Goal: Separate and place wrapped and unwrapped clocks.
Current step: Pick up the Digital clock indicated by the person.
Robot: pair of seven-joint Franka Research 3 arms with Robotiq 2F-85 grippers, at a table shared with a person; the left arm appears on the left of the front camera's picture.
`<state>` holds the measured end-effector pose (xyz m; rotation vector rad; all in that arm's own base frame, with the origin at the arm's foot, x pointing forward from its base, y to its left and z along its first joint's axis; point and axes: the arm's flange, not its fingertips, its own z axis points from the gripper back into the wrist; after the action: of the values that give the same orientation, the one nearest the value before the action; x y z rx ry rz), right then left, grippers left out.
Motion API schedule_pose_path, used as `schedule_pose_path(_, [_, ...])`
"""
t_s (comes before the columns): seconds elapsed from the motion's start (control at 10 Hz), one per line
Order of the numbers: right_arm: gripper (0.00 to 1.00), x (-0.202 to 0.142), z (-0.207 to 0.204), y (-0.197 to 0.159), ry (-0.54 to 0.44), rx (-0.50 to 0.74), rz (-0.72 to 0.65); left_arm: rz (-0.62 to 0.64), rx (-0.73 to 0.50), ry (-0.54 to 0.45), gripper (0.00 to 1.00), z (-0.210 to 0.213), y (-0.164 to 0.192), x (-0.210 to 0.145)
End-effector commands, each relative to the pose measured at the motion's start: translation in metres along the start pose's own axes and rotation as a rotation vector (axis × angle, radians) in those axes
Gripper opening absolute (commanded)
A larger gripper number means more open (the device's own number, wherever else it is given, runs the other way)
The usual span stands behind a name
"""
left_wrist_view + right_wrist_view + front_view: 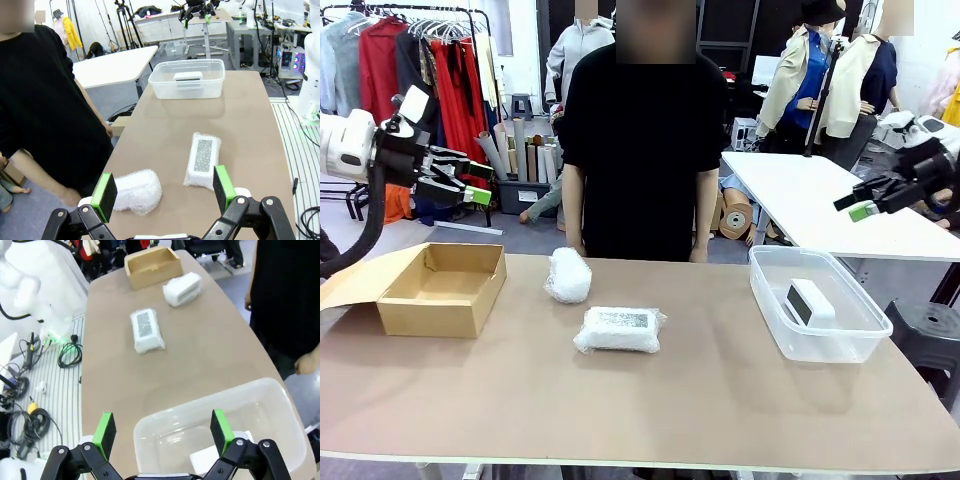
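Note:
Two wrapped clocks lie mid-table: a rounded white bundle [568, 275] [136, 191] [182, 289] and a flat one with a speckled label [619, 329] [203, 159] [146, 330]. The bare white clock with a dark face [809, 301] [188, 76] [212, 458] sits inside the clear plastic tub [775, 322] [162, 88] [165, 425]. My left gripper [472, 187] [164, 194] hangs open, high above the table's left end, with nothing between its fingers. My right gripper [860, 207] [162, 430] is open too, raised above the tub at the right.
An open cardboard box [440, 290] [151, 265] stands at the table's left end. A person in a black top stands at the far edge, arms at the sides. A white table [820, 200] stands behind at the right.

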<state>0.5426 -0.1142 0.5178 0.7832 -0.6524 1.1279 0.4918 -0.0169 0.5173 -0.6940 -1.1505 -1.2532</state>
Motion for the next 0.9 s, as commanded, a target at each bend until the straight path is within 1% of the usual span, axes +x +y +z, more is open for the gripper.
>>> schedule_pose_path(0.0, [1.00, -0.005, -0.004, 0.003, -0.032, -0.018, 0.116, -0.004, 0.009, 0.003, 1.00, 0.000, -0.001, 0.002])
schedule_pose_path(0.1, [1.00, -0.004, -0.003, 0.001, -0.105, -0.003, 0.109, -0.004, 0.009, 0.003, 1.00, 0.000, -0.001, 0.002])
schedule_pose_path(0.3, [1.00, -0.001, -0.008, -0.005, -0.180, 0.027, 0.143, -0.004, 0.009, 0.003, 1.00, 0.000, -0.001, 0.002])
schedule_pose_path(0.4, [1.00, 0.001, -0.008, -0.012, -0.199, 0.039, 0.150, -0.004, 0.009, 0.003, 1.00, 0.000, -0.001, 0.002])
schedule_pose_path(0.6, [1.00, 0.001, -0.010, -0.013, -0.200, 0.027, 0.176, -0.004, 0.009, 0.003, 1.00, 0.000, -0.001, 0.002])
schedule_pose_path(0.7, [1.00, 0.002, -0.010, -0.011, -0.209, 0.013, 0.169, -0.004, 0.009, 0.003, 1.00, 0.000, -0.001, 0.002])
schedule_pose_path(0.8, [1.00, -0.001, -0.012, -0.010, -0.178, 0.026, 0.127, -0.004, 0.009, 0.003, 1.00, 0.000, -0.001, 0.002])
